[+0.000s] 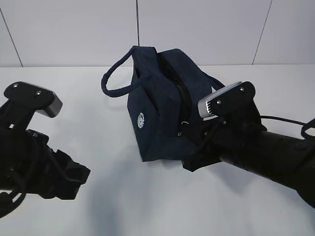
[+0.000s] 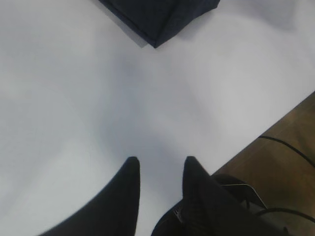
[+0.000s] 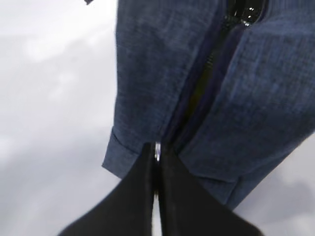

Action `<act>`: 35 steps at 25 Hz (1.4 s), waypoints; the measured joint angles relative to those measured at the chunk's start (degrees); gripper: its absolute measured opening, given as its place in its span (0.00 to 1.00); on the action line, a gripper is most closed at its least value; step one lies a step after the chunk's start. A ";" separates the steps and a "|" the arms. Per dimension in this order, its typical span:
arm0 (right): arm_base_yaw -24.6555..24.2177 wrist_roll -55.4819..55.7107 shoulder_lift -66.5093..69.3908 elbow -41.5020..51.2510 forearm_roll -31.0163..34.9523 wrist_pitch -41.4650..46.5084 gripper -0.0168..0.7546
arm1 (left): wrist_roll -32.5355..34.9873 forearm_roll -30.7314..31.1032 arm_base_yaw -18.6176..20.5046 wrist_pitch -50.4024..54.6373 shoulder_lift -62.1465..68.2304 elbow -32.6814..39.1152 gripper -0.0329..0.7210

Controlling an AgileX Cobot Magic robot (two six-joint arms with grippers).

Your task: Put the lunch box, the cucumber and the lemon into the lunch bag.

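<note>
- Your lunch bag sits on the white table, roughly in the middle of the exterior view, its top zipper partly parted so a dark slit runs along the upper face.
- One loop handle stands out to the bag's left side; a small round white emblem shows on the panel that faces the camera.
- Your right gripper is pressed up against the near end of the bag — its two black fingers are closed together, pinching a small silver ring pull at the end of the zipper line.
- In the right wrist view the zipper opening widens away from that pinch, and something glossy and dark shows in the gap at the top edge (you cannot tell what it is).
- Your left gripper hangs over bare table near the table's edge, well apart from the bag; its fingers stand partly spread with nothing between them.
- Only a corner of the bag reaches into the top of the left wrist view.
- The lunch box, cucumber and lemon do not show clearly in any view, though something yellow-green, perhaps the lemon or cucumber, shows inside the bag through the zipper gap — you cannot tell for sure where they are.
</note>
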 joint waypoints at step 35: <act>0.00 5.44 -4.53 -20.15 -4.54 22.32 0.02 | 0.00 5.20 -0.04 -28.29 21.25 -8.74 0.48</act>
